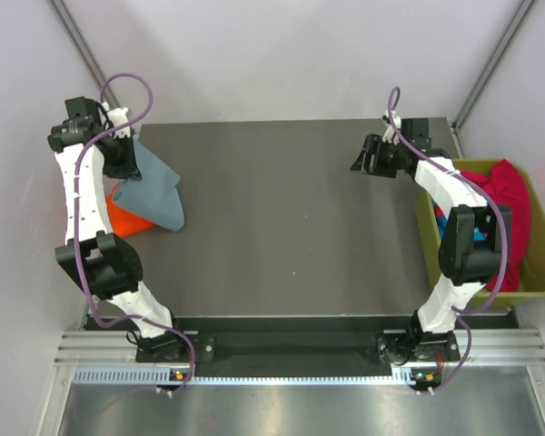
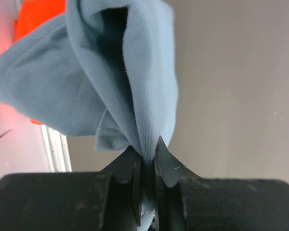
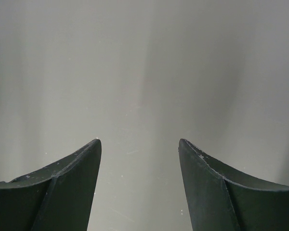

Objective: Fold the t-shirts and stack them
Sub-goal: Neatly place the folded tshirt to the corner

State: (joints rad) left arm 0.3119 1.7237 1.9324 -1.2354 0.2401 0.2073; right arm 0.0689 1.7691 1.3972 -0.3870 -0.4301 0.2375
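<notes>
Your left fingers (image 2: 135, 166) clench a fold of the soft dusty grey-blue t-shirt (image 2: 82, 91) at the counter's (image 1: 282, 209) left edge. The overhead and left wrist views show it overlapping the bright orange-red cloth t-shirt (image 1: 125, 222). Your right fingers (image 3: 84, 161) stand released near the far right corner.

A dark grey matte desk (image 1: 282, 227) is seen from above, enclosed by pale white panels: a back wall (image 1: 282, 54), a left wall (image 1: 14, 236) and a right wall (image 1: 540, 109). In the far corners a left strut (image 1: 80, 45) and a right strut (image 1: 495, 59), both slim grey metal, are set diagonally. The desk's near edge is bordered by a ribbed aluminium rail (image 1: 291, 350). Below it a brushed metal sheet (image 1: 291, 409) is laid, possibly a lower shelf. The scene is lit softly and evenly; only faint shadows are cast on the desk.
</notes>
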